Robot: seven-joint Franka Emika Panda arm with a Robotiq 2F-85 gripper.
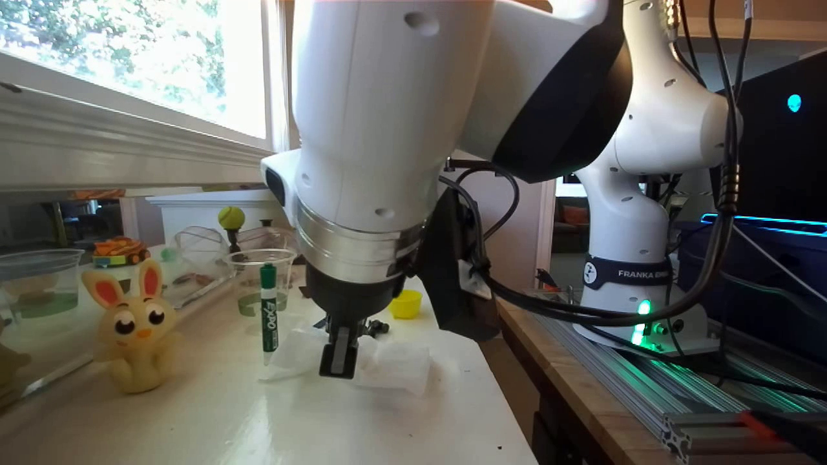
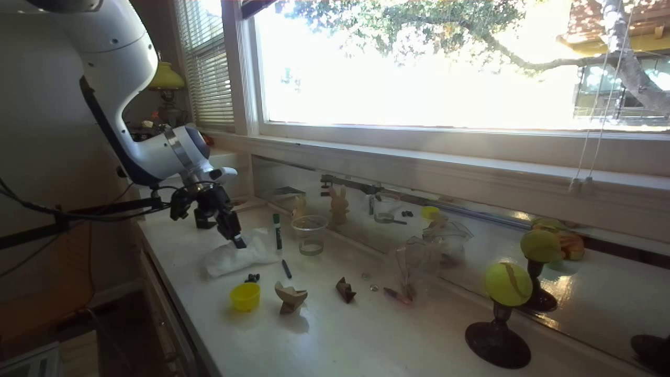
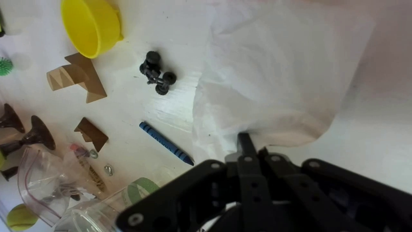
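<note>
My gripper (image 3: pixel 254 141) has its fingers close together on the near edge of a thin, crumpled white sheet (image 3: pixel 273 80). One fingertip lies over the sheet and the other is mostly hidden by it. In both exterior views the gripper (image 1: pixel 338 368) (image 2: pixel 239 242) points down just above the table with the sheet (image 1: pixel 397 365) (image 2: pixel 241 259) around its tip. A blue crayon (image 3: pixel 167 143) and a small black wheeled toy (image 3: pixel 157 74) lie beside the sheet. A green marker (image 1: pixel 269 310) stands upright close by.
A yellow cup (image 2: pixel 245 297), folded brown paper pieces (image 2: pixel 290 297) (image 2: pixel 345 289), a clear cup (image 2: pixel 310 235) and a clear bag (image 3: pixel 45 183) stand around. A bunny figure (image 1: pixel 139 323) and a tennis ball on a dark stand (image 2: pixel 507 284) are farther off. A mirror (image 2: pixel 366 230) runs along the back.
</note>
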